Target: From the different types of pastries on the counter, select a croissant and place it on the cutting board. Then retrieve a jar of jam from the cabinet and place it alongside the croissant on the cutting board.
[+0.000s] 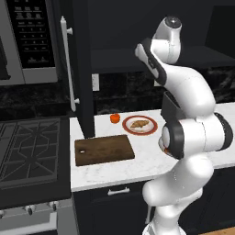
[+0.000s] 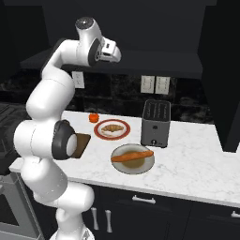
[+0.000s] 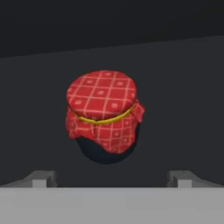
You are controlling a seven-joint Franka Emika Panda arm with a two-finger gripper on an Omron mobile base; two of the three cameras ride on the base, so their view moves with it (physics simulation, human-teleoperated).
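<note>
Left base view: dark brown rectangular wooden cutting board [image 1: 104, 150] seen bare on white marble counter [image 1: 151, 163]; tan-golden curved croissant [image 1: 139, 123] seen on red-rimmed plate [image 1: 127, 127], not yet moved.

Right base view: arm raised toward tall dark cabinet [image 2: 154, 58].

Hand view: squat red-checked jar of jam [image 3: 103, 114] centred ahead on dark shelf; gripper [image 3: 111, 179] spread wide, nothing held. Risk judged: jar taken before croissant; jar toppled if fingers clip cloth cover.

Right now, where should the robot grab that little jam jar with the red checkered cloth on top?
Probably round the jar of jam's middle, coming straight on from the front. It stands upright and squat, centred between the gripper's wide-apart fingertips, and the cloth top bulges, so the sides offer the surest hold.
</note>
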